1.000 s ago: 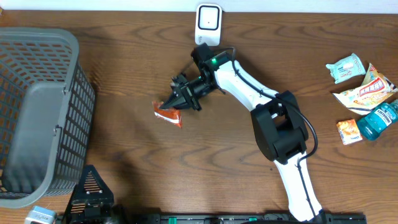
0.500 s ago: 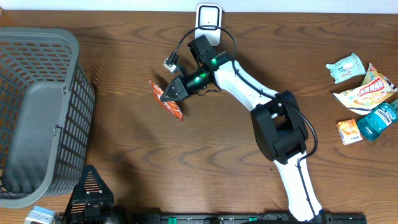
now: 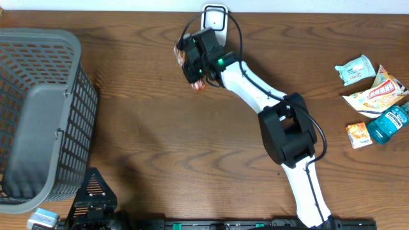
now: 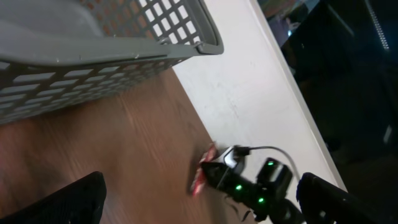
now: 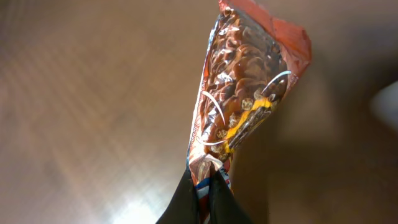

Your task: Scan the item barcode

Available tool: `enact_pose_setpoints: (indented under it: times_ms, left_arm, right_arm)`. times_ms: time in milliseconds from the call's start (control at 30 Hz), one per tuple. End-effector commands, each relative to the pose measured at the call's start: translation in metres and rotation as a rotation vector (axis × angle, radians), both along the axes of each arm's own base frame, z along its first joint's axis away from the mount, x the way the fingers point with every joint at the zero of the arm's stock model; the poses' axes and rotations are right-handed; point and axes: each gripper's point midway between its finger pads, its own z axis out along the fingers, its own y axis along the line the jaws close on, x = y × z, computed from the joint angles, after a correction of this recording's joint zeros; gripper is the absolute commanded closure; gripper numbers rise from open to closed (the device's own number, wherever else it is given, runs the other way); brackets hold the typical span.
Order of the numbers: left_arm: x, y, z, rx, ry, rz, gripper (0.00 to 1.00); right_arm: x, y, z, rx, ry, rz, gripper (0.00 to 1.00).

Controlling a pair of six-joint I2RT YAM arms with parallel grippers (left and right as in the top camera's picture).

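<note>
Packet [image 5: 249, 106], one, clamped in right fingers [image 5: 183, 199] beside one scanner [image 3: 214, 19]; left fingers [image 4: 68, 199] apart near one basket [image 3: 80, 108].

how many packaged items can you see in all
5. One snack packet is held in the right gripper by the scanner; four lie at the right edge of the table: teal pack, orange-white bag, blue bottle, small orange box. The basket may hide more.
</note>
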Motion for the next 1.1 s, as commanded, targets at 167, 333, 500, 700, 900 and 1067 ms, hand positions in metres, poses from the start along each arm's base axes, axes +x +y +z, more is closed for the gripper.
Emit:
enact_pose_setpoints:
  times_ms: [167, 333, 500, 700, 900, 1067]
  left_arm:
    - [0.002, 0.006, -0.005, 0.022, 0.013, 0.032, 0.02]
    - [0.0, 0.014, -0.005, 0.021, 0.014, 0.111, 0.02]
    - [-0.003, 0.023, -0.005, 0.01, 0.011, 0.204, 0.02]
    - [-0.006, 0.03, -0.005, 0.009, 0.011, 0.276, 0.02]
    - [-0.007, 0.033, -0.005, 0.009, 0.011, 0.302, 0.02]
    - [-0.007, 0.033, -0.005, 0.009, 0.011, 0.303, 0.02]
  right_arm:
    - [0.084, -0.04, 0.071, 0.006, -0.35, -0.242, 0.99]
    - [0.114, -0.059, 0.107, 0.073, -0.484, -0.313, 0.99]
    - [0.141, -0.07, 0.125, 0.113, -0.555, -0.35, 0.99]
    - [0.171, -0.07, 0.116, 0.158, -0.57, -0.395, 0.99]
    - [0.184, -0.076, 0.117, 0.161, -0.608, -0.466, 0.99]
    - [0.183, -0.078, 0.13, 0.164, -0.608, -0.483, 0.99]
